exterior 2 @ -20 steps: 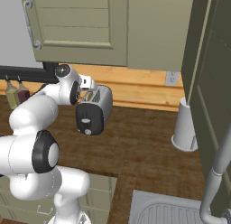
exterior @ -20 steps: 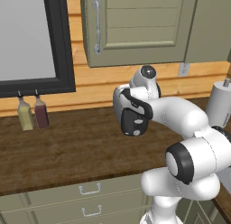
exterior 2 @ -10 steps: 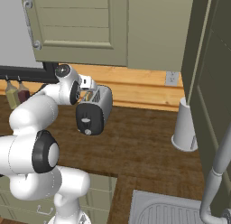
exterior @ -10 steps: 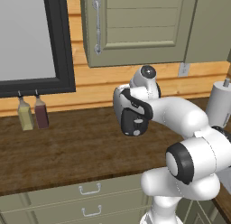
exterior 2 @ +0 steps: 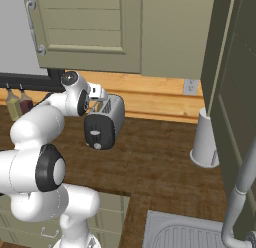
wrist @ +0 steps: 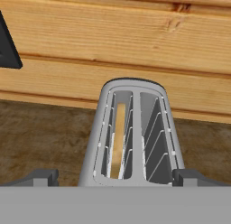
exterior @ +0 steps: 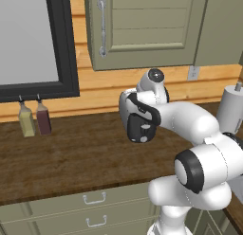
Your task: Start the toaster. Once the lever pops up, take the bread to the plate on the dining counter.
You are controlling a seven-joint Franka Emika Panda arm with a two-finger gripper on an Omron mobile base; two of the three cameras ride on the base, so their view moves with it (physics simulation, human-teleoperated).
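The silver toaster (exterior 2: 112, 117) stands on the dark wood counter (exterior: 71, 158) by the wood wall, its black end panel (exterior 2: 97, 132) and pale knob (exterior 2: 97, 146) facing me. In the hand view the toaster (wrist: 135, 128) lies straight below, and the bread (wrist: 118, 137) sits deep in its left slot. My gripper (wrist: 117, 177) hovers over the toaster's near end, open, its fingertips (wrist: 43, 177) standing wide on either side and holding nothing. I can pick out the lever on the dark panel. The plate and the dining counter are out of view.
Two bottles (exterior: 34, 119) stand against the wall at the left. A white cylinder (exterior 2: 205, 142) stands to the toaster's right, with a sink (exterior 2: 190, 232) and faucet (exterior 2: 242, 187) nearer me. Wall cabinets (exterior: 142, 30) hang above the counter.
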